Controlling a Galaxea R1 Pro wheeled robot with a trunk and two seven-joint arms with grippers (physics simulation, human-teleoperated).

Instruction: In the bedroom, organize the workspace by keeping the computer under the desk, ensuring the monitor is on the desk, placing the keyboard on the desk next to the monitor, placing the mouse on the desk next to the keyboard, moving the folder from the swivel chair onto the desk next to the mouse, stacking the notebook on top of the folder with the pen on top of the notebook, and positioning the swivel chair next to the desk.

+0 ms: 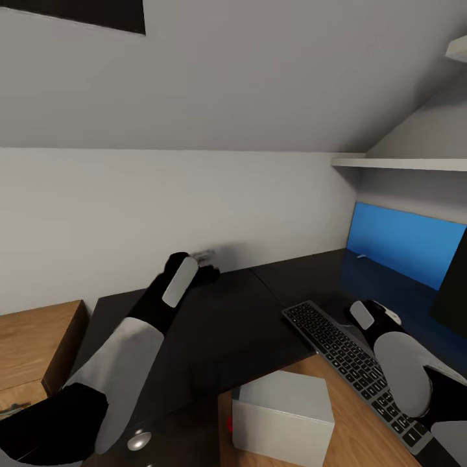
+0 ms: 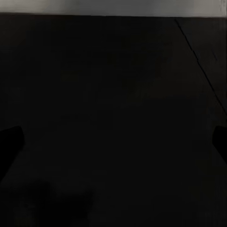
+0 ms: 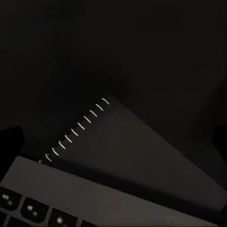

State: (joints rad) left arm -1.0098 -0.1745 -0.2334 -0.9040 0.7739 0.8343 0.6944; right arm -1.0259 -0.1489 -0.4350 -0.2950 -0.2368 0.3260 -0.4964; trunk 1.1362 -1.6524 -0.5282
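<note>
The left gripper (image 1: 206, 261) hovers over the back of the desk (image 1: 233, 324), its fingertips (image 2: 10, 142) wide apart with nothing between them, their ends blurred in the head view. The right gripper (image 1: 383, 312) hangs above the far end of the keyboard (image 1: 353, 363), spread and empty. Under it the notebook (image 3: 142, 151) lies beside the keyboard, barely distinguishable from the black top; the computer (image 1: 283, 418) stands on the floor, partly under the desk edge.

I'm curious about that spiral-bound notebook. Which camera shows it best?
The right wrist view: the notebook lies flat on the desk, its white rings plain, beside the keyboard. I cannot make it out in the head view.
</note>
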